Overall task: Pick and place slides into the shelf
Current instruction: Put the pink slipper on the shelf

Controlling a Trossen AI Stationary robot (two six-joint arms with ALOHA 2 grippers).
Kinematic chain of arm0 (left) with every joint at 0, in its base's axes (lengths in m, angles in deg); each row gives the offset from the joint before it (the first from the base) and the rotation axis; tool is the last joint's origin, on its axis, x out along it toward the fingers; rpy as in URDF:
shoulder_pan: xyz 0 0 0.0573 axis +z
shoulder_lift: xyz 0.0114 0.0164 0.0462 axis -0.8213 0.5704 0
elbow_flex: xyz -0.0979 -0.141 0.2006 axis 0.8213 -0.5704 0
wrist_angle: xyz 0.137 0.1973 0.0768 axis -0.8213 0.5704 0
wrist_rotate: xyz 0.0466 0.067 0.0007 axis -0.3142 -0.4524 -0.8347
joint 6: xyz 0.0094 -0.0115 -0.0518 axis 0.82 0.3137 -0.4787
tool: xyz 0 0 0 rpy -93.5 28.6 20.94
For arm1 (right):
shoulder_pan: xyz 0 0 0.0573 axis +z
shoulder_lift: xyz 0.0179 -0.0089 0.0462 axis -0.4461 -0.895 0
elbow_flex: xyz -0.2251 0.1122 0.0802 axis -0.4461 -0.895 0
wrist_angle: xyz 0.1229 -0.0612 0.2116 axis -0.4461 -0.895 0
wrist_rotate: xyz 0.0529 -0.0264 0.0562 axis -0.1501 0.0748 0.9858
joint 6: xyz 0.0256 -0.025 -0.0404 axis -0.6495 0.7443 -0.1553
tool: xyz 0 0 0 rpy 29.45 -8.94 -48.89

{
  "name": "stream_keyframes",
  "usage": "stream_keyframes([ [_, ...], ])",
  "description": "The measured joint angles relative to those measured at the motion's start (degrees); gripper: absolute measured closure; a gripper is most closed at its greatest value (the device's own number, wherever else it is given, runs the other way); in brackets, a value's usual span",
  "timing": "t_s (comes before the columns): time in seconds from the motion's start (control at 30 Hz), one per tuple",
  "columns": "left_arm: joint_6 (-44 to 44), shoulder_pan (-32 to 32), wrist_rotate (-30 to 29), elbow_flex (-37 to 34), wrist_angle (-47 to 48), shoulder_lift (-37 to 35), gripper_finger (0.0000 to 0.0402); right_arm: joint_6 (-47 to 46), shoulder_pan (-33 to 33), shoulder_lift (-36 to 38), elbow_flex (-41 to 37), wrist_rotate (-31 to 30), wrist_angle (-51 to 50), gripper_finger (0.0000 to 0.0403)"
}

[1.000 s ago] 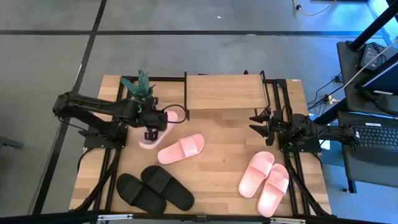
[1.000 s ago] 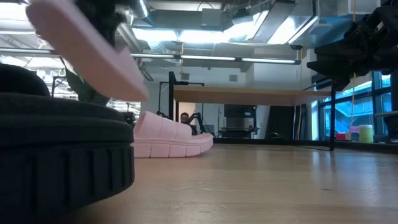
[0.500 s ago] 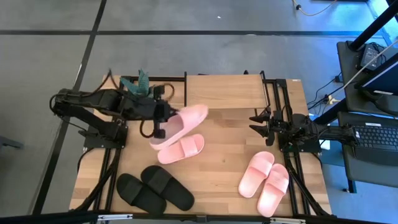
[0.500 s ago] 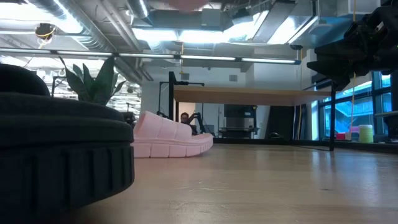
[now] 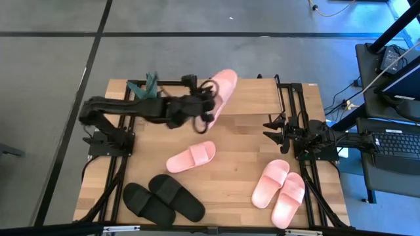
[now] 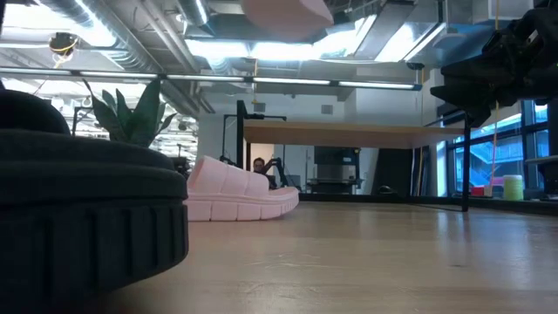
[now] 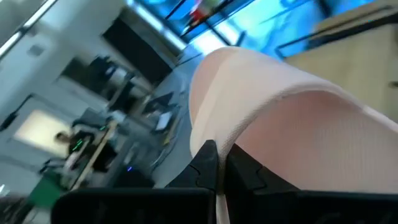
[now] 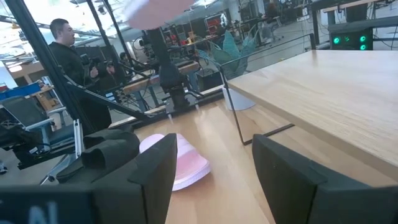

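No brand, label or lettering can be read on any of the slides or on the shelf. From above, the left gripper is clamped on a pale pink slide, holding it in the air over the left end of the shelf top board. The left wrist view fills with that same pink slide, its foam pressed between the dark fingers, which the overhead camera cannot show so closely. The low view catches only the slide's underside at the top edge, well above the table. A second pink slide lies on the table near the middle, a pink pair sits toward the right front, and the black pair rests at the left front. The right gripper waits at the right edge beside the shelf, fingers spread apart. Its wrist view shows a person standing beyond the table, and a plant at the far left corner.
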Motion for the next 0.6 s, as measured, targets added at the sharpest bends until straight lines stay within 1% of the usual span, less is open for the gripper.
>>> stream_keyframes([
  [0.07,-0.71,1.32,-1.67,5.0,1.3,3.79,0.04,-0.03,0.0,0.01,0.0,0.0,0.0,0.0192],
  [0.17,-1.97,2.3,-5.95,11.72,3.96,9.4,0.04,-0.13,0.0,0.01,0.0,0.46,-0.04,0.0192],
  [0.3,-2.38,2.76,-11.58,18.04,6.26,15.25,0.04,-1.55,0.02,-0.01,0.0,1.55,-0.31,0.0192],
  [0.4,-2.45,3.2,-13.4,20.05,6.18,17.82,0.04,-3.01,0.02,0.0,0.0,1.55,-0.31,0.0192],
  [0.6,-3.82,4.84,-13.14,20.15,6.44,21.38,0.04,-4.27,0.02,-0.01,0.0,1.55,-0.31,0.0192],
])
